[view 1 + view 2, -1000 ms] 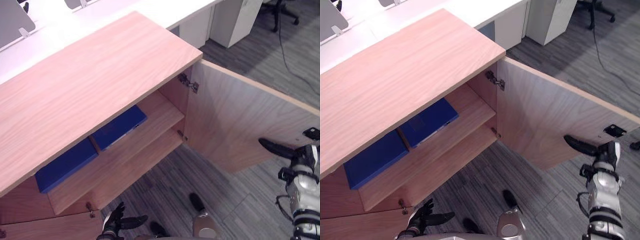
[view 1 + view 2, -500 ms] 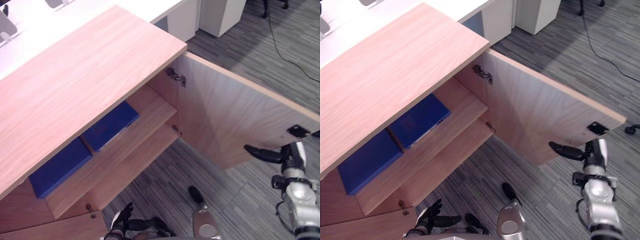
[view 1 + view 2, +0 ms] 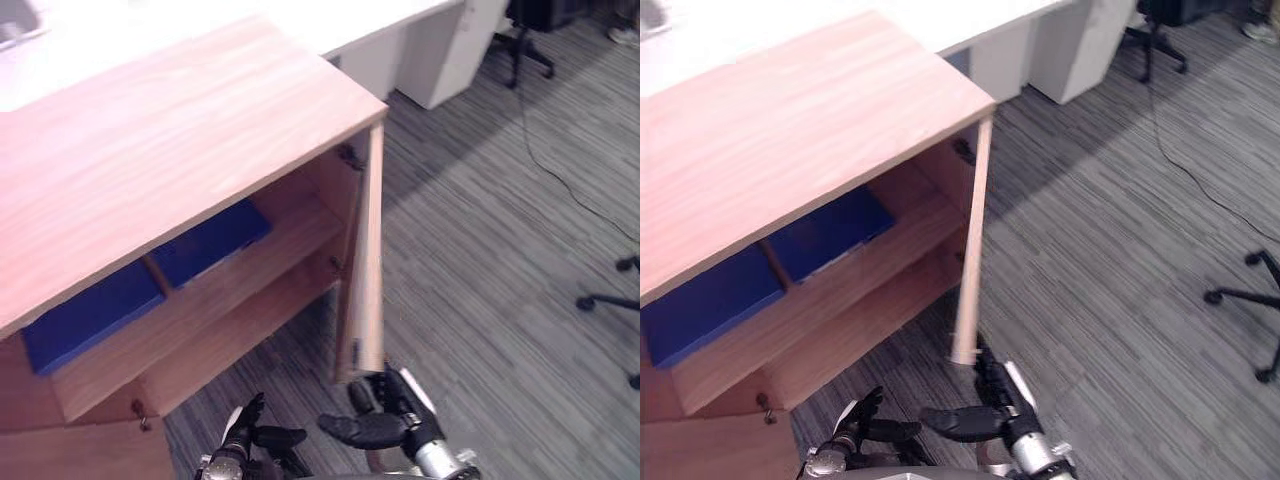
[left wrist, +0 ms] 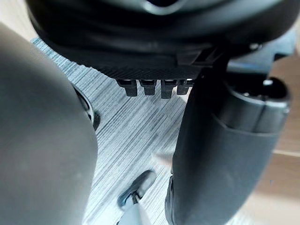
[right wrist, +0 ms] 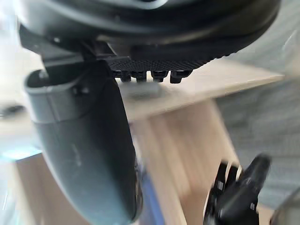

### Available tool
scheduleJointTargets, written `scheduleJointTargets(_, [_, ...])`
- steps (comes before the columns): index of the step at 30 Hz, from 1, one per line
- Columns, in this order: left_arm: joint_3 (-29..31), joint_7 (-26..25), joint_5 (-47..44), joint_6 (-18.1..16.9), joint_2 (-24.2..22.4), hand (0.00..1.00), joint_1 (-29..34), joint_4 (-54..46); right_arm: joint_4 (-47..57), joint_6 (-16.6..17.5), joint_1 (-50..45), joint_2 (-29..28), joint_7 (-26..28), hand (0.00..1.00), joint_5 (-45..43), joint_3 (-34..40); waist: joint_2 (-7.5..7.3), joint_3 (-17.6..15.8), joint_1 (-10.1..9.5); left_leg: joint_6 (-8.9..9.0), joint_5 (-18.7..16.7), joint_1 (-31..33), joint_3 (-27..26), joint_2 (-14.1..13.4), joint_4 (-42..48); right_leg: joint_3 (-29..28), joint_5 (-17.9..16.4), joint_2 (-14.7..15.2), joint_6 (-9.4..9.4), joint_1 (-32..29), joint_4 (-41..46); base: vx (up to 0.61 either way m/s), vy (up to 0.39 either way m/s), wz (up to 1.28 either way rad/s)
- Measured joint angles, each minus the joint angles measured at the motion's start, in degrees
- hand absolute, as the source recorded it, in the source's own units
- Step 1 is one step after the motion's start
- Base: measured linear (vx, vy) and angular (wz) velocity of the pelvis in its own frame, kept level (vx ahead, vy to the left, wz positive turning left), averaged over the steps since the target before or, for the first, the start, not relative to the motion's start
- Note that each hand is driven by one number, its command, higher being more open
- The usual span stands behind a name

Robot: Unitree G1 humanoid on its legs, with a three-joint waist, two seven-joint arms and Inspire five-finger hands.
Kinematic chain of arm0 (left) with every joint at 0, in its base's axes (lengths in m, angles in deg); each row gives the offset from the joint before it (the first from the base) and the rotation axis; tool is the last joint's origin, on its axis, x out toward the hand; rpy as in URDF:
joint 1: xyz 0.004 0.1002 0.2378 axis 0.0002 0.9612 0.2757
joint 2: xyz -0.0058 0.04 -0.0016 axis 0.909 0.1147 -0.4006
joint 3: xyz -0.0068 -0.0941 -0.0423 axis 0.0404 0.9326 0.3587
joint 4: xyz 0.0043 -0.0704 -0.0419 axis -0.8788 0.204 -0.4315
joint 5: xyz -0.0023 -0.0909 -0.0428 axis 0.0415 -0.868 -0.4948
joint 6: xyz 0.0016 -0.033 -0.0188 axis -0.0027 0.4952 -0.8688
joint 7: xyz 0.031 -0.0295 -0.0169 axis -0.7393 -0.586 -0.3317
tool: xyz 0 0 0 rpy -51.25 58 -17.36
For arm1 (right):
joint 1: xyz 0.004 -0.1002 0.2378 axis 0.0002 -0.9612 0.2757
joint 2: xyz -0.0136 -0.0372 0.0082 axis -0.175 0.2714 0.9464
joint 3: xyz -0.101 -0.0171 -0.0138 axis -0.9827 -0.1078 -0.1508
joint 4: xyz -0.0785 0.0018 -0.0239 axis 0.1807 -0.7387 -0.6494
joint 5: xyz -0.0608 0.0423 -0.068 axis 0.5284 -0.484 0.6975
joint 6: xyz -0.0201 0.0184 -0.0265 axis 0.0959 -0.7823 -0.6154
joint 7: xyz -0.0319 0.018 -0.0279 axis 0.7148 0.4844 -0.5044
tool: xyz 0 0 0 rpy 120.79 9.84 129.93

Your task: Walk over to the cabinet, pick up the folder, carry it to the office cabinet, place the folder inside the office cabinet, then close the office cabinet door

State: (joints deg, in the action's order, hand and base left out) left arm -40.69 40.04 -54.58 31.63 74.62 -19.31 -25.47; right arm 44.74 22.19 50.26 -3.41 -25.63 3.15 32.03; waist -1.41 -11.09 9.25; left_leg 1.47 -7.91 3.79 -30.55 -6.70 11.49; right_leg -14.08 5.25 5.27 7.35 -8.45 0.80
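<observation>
**Operator:** Where did the folder sit?

**Describer:** You had a blue folder [image 3: 85, 315] lying flat on the upper shelf [image 3: 250, 275] inside the cabinet [image 3: 180, 130], toward its left. A second folder [image 3: 210, 240], also blue, lay flat just beside it on the same shelf. A thin wooden divider [image 3: 153, 272] stood between them. Neither of your hands had hold of either one.

**Operator:** And the door?

**Describer:** The door [image 3: 365, 260] stood partway shut, hinged at the cabinet's right side. It was turned edge-on to your head camera, with its free edge toward you. The shelves showed to its left.

**Operator:** What was my right hand doing?

**Describer:** Your right hand [image 3: 385, 420] was right at the door's top free corner. Its fingers were straight and reached up by that corner, with the thumb stretched out to the left. It gripped nothing. I could not tell whether the fingertips touched the wood.

**Operator:** And my left?

**Describer:** Your left hand [image 3: 245, 435] hung low near the cabinet's foot, well apart from the folders. Its fingers were loosely spread and empty. The grey striped floor [image 3: 500, 230] lay to the right of the door, with a chair base [image 3: 608, 300] at the far right.
</observation>
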Motion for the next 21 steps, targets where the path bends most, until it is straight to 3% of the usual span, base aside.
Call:
scheduleJointTargets(3, [-1.43,-0.80,-0.02,-0.21,0.71,1.00,-0.18,-1.03,-3.82,0.20,10.90,-0.15,-1.49,1.00,2.59,-1.68,-0.35,0.09,-2.23,-0.66,1.48,1.44,5.38,1.22,-0.45,5.32,-1.66,1.32,-0.07,0.80,1.63,-0.06,-0.028,1.00])
scheduleJointTargets(7, [-1.41,-1.58,-0.21,0.50,2.22,1.00,-2.12,-1.17,-15.06,-0.19,27.43,-1.34,-8.23,1.00,5.31,3.02,-1.22,0.38,-6.07,-1.55,5.77,3.42,12.20,3.70,-4.65,12.36,-2.51,3.17,-0.37,1.10,1.90,-0.04,-0.017,0.91])
scheduleJointTargets(11, [-0.87,-1.70,-3.08,0.57,3.15,1.00,-2.03,-1.61,-23.56,-0.38,37.08,-4.54,-13.32,1.00,4.90,11.20,-1.21,0.37,-7.09,-2.08,9.49,5.17,17.70,5.22,-8.34,18.08,-2.50,4.09,-0.32,1.12,1.38,0.00,-0.009,0.80])
scheduleJointTargets(14, [0.47,-2.37,-5.70,0.85,3.21,1.00,-1.18,-2.59,-27.09,-0.55,38.65,-5.04,-18.45,1.00,3.27,18.98,-1.05,0.25,-7.82,-2.54,12.46,5.82,21.57,5.98,-11.41,21.79,-2.48,4.34,-0.30,1.40,1.16,0.00,0.008,0.68])
scheduleJointTargets(16, [1.63,-2.87,-6.18,0.87,2.95,1.00,-1.01,-2.96,-28.34,-0.69,38.99,-3.82,-19.44,1.00,2.07,20.39,-0.58,-0.03,-8.56,-2.15,13.68,5.80,23.31,6.48,-12.99,23.73,-2.55,4.36,-0.36,1.69,1.17,-0.04,0.029,0.52])
scheduleJointTargets(21, [8.40,-3.84,-10.98,0.99,0.70,1.00,3.01,-6.54,-32.17,-0.42,38.73,-3.12,-20.99,1.00,-0.68,23.27,1.79,-1.43,-10.14,-0.83,16.68,4.76,29.53,6.85,-16.79,29.49,-4.88,4.20,-0.53,4.20,1.53,-0.07,0.002,0.59])
